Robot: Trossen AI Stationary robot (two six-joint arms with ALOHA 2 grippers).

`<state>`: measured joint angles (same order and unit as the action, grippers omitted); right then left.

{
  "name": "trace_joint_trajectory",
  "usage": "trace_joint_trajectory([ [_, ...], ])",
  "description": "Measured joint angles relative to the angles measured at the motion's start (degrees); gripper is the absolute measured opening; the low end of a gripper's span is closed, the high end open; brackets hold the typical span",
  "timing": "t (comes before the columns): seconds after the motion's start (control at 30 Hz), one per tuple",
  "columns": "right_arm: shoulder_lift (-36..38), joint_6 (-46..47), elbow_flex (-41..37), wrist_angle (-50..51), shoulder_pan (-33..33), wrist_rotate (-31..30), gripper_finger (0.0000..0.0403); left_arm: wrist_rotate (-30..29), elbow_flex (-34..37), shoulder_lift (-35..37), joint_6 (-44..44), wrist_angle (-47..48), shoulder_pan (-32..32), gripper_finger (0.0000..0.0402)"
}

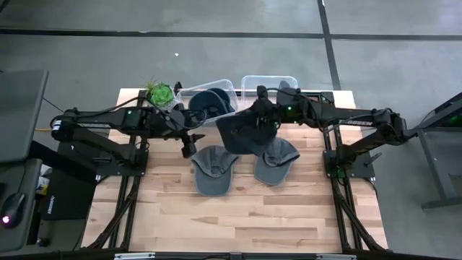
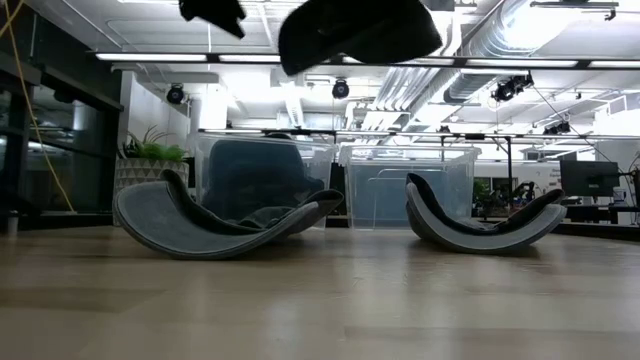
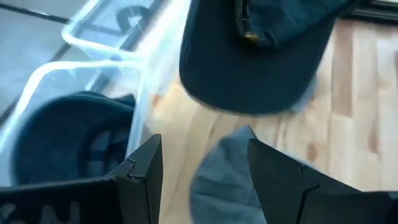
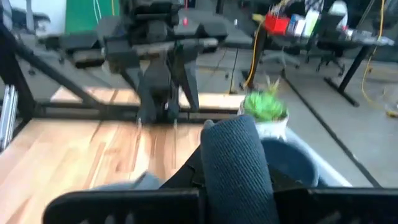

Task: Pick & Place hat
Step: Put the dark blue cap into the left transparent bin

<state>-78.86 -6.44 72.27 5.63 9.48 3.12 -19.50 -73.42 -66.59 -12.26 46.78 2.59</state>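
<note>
Caps: four (one (image 1: 242,133) held aloft, right fingers (image 1: 261,119)).

high: straight down | low: tabletop level | wrists: close | shared: table (image 1: 238,217)

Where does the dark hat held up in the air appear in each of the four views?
High view: dark hat at centre, under the right gripper.
Low view: at the top edge, above the table.
Left wrist view: upper middle, hanging over the wood.
Right wrist view: bottom centre, between the fingers.
Shared landmark: the clear bin holding a hat.
</note>
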Motion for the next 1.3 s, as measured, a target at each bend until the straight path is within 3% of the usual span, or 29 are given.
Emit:
trace_joint_trajectory([
  [0.37,-0.62,0.15,0.00,-13.69,5.09,0.58,0.0020,-9.60,0.23,-0.24,-3.08,-0.95,0.02,0.0177],
  [0.6,-0.62,0.09,-0.02,-22.71,8.54,0.18,0.0020,-15.33,0.23,-0.24,-3.22,-11.57,0.00,0.0177],
  [0.8,-0.62,0.00,0.00,-31.07,10.16,0.07,0.0020,-16.15,0.19,-0.81,-3.02,-21.82,0.00,0.0177],
  [1.3,2.21,-1.84,0.20,-39.26,12.43,5.02,0.0020,-15.98,0.28,-4.92,-3.24,-43.85,0.04,0.0177],
])
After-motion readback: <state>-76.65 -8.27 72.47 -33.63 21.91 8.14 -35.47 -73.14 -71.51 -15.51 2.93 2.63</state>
